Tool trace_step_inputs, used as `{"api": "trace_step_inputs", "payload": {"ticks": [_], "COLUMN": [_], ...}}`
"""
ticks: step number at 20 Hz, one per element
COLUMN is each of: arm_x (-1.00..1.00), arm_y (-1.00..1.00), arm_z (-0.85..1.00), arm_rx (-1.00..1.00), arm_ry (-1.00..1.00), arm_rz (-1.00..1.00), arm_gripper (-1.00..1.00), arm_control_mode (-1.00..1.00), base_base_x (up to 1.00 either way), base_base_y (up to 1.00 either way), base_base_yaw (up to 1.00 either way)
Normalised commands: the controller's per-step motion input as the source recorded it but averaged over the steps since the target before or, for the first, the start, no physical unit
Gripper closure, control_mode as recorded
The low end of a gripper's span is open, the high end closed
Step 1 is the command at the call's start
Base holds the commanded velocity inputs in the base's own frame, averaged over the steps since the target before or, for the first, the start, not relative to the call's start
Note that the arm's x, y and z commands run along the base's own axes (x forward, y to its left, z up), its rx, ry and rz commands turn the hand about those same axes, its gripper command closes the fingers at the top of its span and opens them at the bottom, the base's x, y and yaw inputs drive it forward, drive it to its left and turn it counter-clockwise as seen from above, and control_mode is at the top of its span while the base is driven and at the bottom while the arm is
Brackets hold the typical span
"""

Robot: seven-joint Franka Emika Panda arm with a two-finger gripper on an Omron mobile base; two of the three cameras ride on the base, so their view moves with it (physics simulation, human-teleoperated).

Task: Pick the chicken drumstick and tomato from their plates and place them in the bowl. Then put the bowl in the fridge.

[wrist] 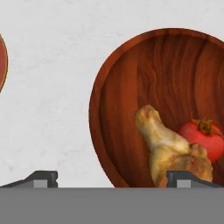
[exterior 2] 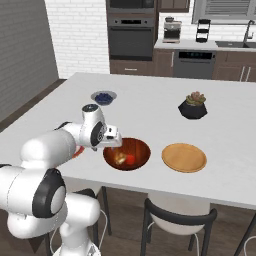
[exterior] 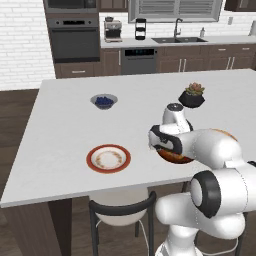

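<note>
The dark reddish-brown wooden bowl (wrist: 144,100) stands near the counter's front edge and holds both foods. The golden chicken drumstick (wrist: 168,148) lies in it, touching the red tomato (wrist: 203,138) beside it. The right base view shows the same bowl (exterior 2: 137,147) with drumstick (exterior 2: 120,158) and tomato (exterior 2: 131,159). My gripper (wrist: 114,179) hovers over the bowl's left rim, open and empty, one fingertip (wrist: 43,178) over bare counter. The white red-rimmed plate (exterior: 108,159) lies bare to the bowl's left, the tan wooden plate (exterior 2: 184,157) bare to its right. The fridge is out of view.
A small grey bowl of blueberries (exterior: 104,101) and a black plant pot (exterior: 192,96) stand farther back on the white counter (exterior: 70,125). Dark-framed stools (exterior 2: 180,220) sit under the front edge. Oven and sink cabinets line the back wall.
</note>
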Motion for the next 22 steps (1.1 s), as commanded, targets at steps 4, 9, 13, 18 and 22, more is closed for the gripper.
{"api": "trace_step_inputs", "payload": {"ticks": [4, 9, 13, 18, 22], "arm_x": [0.01, 0.06, 0.21, 0.07, 0.00], "arm_y": [0.00, 0.00, 0.02, 0.01, 0.01], "arm_z": [-0.10, -0.21, -0.28, -0.28, -0.32], "arm_rx": [-0.13, -0.14, -0.06, -0.05, -0.06], "arm_ry": [0.00, 0.00, 0.00, 0.00, 0.00], "arm_rz": [-0.03, -0.01, 0.00, 0.00, 0.00], "arm_gripper": [-1.00, -1.00, -1.00, -1.00, -1.00], "arm_control_mode": [-1.00, -1.00, -1.00, -1.00, -1.00], "base_base_x": [0.00, 0.00, 0.00, 0.00, 0.00], "base_base_y": [0.00, 0.00, 0.00, 0.00, 0.00], "base_base_yaw": [0.00, 0.00, 0.00, 0.00, 0.00]}}
